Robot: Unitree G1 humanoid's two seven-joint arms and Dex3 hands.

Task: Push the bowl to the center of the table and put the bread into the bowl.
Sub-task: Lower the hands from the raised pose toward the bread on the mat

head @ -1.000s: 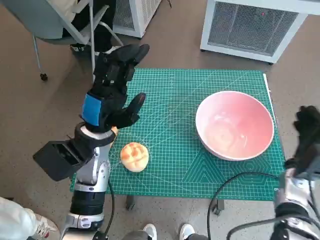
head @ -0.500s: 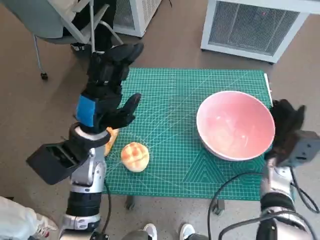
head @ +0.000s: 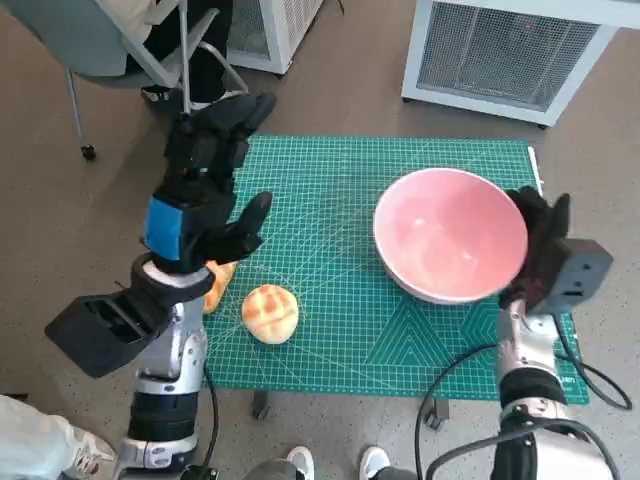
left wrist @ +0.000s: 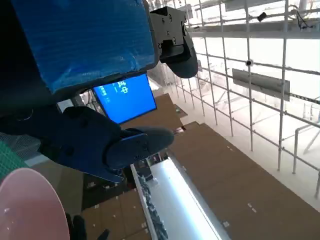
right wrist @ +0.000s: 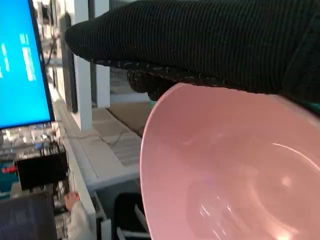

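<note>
Bowl (head: 450, 234) right; bread (head: 270, 312) near left edge.

Bowl (head: 450, 235) glossy smooth pink plastic, light glints inside. Bread (head: 270, 312) matt, golden crust. Right hand (head: 538, 248) in ribbed black knit. Mat (head: 340, 200) matt green, gridded.

bowl (head: 450, 236): on the desk (head: 340, 330), toward its right side
right hand (head: 537, 245): against the bowl's right rim, at the desk's right edge
bread (head: 270, 312): on the desk near its front left corner, well apart from the bowl
left hand (head: 205, 190): above the desk's left edge, behind the bread
chair (head: 110, 45): on the floor beyond the desk's far left corner
</note>
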